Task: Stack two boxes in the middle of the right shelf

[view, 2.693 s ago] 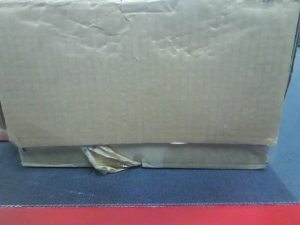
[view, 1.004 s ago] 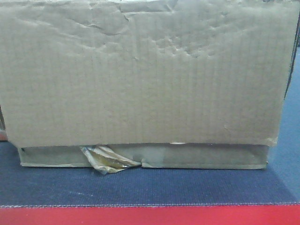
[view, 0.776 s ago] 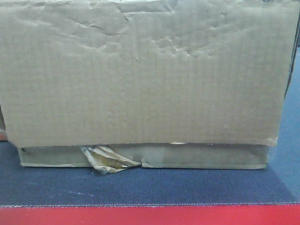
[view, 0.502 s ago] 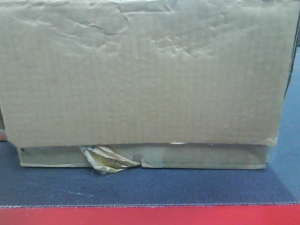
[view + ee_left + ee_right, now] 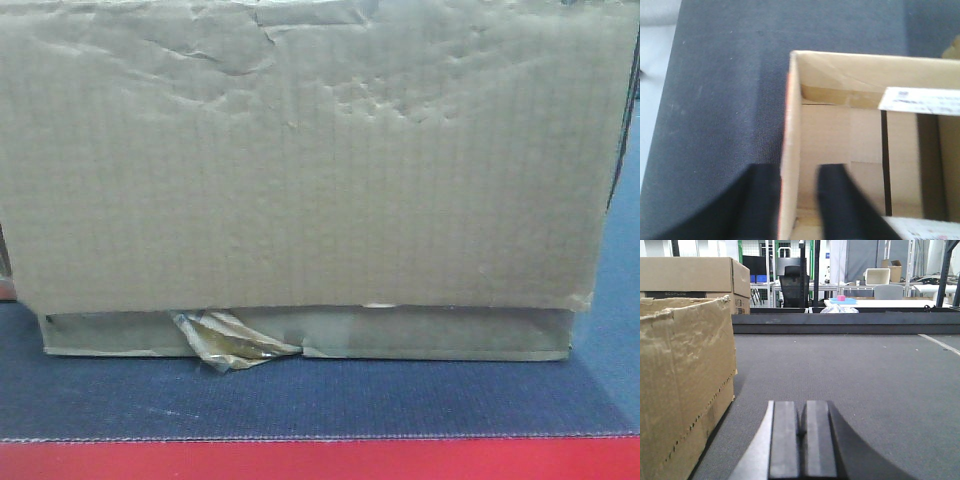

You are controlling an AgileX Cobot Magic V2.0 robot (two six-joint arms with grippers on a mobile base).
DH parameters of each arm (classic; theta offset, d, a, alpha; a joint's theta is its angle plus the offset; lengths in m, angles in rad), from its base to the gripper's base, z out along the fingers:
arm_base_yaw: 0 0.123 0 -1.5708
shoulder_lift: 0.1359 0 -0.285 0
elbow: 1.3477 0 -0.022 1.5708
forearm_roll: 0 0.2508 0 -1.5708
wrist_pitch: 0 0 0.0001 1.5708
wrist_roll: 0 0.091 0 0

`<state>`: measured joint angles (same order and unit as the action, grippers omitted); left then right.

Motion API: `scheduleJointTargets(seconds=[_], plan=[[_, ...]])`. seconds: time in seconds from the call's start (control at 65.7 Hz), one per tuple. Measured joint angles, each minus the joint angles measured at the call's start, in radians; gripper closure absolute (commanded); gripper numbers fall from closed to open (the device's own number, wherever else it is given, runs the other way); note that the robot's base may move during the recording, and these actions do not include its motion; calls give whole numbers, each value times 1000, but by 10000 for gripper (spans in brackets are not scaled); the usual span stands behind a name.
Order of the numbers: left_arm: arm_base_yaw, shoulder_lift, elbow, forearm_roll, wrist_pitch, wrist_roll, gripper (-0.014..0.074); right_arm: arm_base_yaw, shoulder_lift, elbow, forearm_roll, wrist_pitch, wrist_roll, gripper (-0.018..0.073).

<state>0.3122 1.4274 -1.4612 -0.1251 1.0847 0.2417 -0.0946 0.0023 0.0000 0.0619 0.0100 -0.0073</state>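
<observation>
As left hand (image 5: 798,174) straddles, box (image 5: 850,75) wall between.

dark grey mat (image 5: 865,380) w/ red edge (image 5: 320,460); bg: black office chair (image 5: 794,282), white tables (image 5: 880,303), bright workshop

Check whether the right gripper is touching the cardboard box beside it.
Apart. The right wrist view shows a strip of bare grey mat between the shut right gripper and the cardboard box beside it.
</observation>
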Motion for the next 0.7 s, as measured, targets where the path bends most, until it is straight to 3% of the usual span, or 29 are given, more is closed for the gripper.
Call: scheduleJointTargets(seconds=[0.091, 0.472, 0.578, 0.7], plan=[[6, 30, 0, -12, -6, 2, 261, 0, 0, 0, 0, 0, 0, 721], [-15, 217, 0, -19, -60, 16, 272, 0, 0, 0, 0, 0, 0, 721], [-15, 258, 0, 2, -60, 16, 369, 0, 0, 0, 0, 0, 0, 721], [-15, 273, 0, 25, -60, 18, 561, 0, 0, 0, 0, 0, 0, 721]])
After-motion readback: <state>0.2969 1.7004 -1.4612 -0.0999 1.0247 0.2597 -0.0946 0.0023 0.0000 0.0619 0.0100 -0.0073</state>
